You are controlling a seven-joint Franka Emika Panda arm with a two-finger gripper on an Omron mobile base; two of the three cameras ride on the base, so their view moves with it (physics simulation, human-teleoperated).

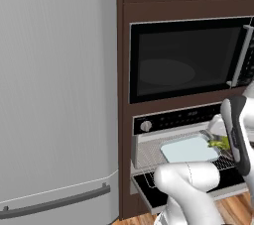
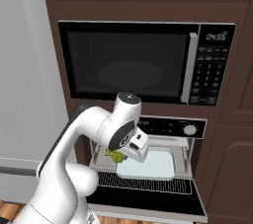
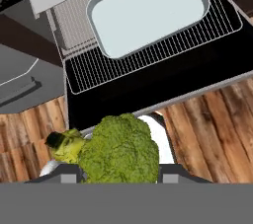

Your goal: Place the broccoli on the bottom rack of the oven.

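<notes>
My gripper is shut on the broccoli, a lumpy green floret that bulges up between the fingers in the hand view. The oven stands open, its door folded down. In the hand view the gripper hangs out over the wooden floor, in front of the door's edge. The bottom rack, a silver wire grid, is pulled out over the door. From the base views, the broccoli and gripper hover at the oven mouth.
A pale glossy tray sits on the bottom rack. Above the oven is a black microwave set in dark-brown cabinetry. A grey fridge stands to the left. Wooden floor lies in front.
</notes>
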